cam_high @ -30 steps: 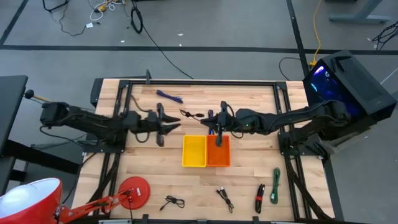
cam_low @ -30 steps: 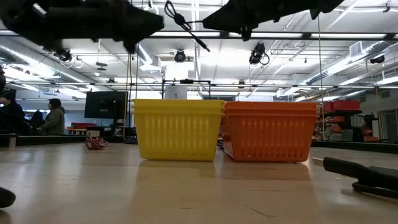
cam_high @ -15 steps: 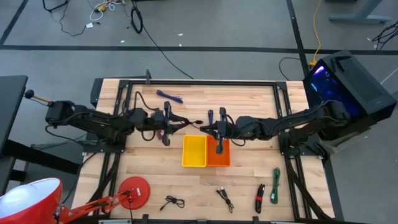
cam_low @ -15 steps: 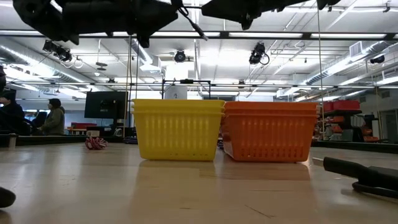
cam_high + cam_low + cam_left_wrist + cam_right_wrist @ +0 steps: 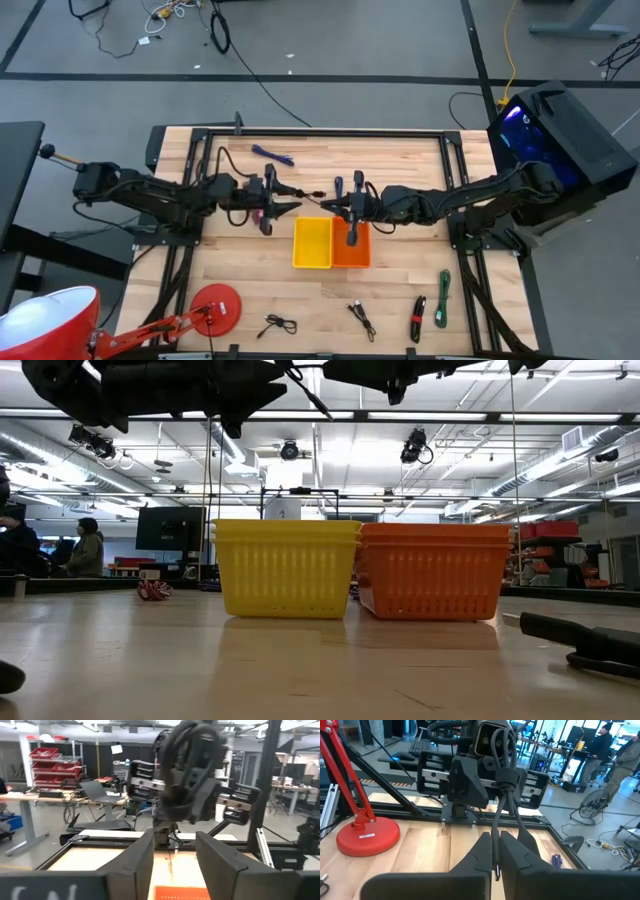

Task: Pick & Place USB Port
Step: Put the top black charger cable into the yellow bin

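Observation:
A thin black USB cable [image 5: 303, 190] hangs in the air between my two grippers, above the table's middle and just beyond the far side of the two baskets. My right gripper [image 5: 330, 205] is shut on it and reaches in from the table's right. My left gripper [image 5: 289, 205] faces it from the left, open, and the cable runs past its spread fingers [image 5: 145, 862]. In the right wrist view the cable [image 5: 501, 815] rises from my right fingers toward the left gripper. A yellow basket [image 5: 312, 243] and an orange basket [image 5: 351, 245] stand side by side. My right gripper pinches the black cable [image 5: 496, 854] between its two fingers, which lie about level and come from the table's right. The cable is lifted clear of the table and runs on toward the left gripper. My left gripper is open around the cable; whether it touches it, I cannot tell.
A blue cable [image 5: 272, 155] lies near the far edge. Along the near edge lie black cables [image 5: 277, 325] [image 5: 362, 320], a red-and-black one [image 5: 417, 318] and a green one [image 5: 443, 298]. A red lamp base [image 5: 216, 306] stands at the near left.
My left gripper has moved toward the table's right, closer to the right gripper, and its fingers have spread wider. My right gripper has shifted a little toward the near edge, staying shut on the cable. The cable now spans the short gap between the two grippers.

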`<state>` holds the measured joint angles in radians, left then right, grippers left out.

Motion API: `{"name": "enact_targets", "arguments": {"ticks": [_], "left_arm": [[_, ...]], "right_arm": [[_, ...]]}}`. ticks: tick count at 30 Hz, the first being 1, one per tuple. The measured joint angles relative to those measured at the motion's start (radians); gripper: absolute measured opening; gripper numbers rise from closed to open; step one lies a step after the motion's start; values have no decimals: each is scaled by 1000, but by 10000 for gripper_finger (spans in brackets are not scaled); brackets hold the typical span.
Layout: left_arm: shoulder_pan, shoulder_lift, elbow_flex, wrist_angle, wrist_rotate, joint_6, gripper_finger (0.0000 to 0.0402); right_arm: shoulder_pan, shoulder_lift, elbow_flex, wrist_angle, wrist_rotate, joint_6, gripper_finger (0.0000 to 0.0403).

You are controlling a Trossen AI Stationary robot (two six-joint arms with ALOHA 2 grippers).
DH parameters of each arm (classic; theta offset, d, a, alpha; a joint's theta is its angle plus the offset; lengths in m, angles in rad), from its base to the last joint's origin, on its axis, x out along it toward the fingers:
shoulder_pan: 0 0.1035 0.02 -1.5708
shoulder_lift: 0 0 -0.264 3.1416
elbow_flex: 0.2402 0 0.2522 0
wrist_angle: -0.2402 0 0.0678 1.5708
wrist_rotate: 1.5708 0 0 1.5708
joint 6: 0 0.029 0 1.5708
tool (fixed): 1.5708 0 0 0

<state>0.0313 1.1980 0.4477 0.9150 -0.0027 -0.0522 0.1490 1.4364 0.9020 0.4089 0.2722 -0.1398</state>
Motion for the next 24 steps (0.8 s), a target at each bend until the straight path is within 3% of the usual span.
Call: {"name": "enact_targets", "arguments": {"ticks": [8,24], "left_arm": [[1,0,0,33,0,-14,200],[-2,56,49,79,1,-13,197]], "right_arm": [[0,0,0,1,0,8,10],[-1,74,-2,89,-2,5,10]]}}
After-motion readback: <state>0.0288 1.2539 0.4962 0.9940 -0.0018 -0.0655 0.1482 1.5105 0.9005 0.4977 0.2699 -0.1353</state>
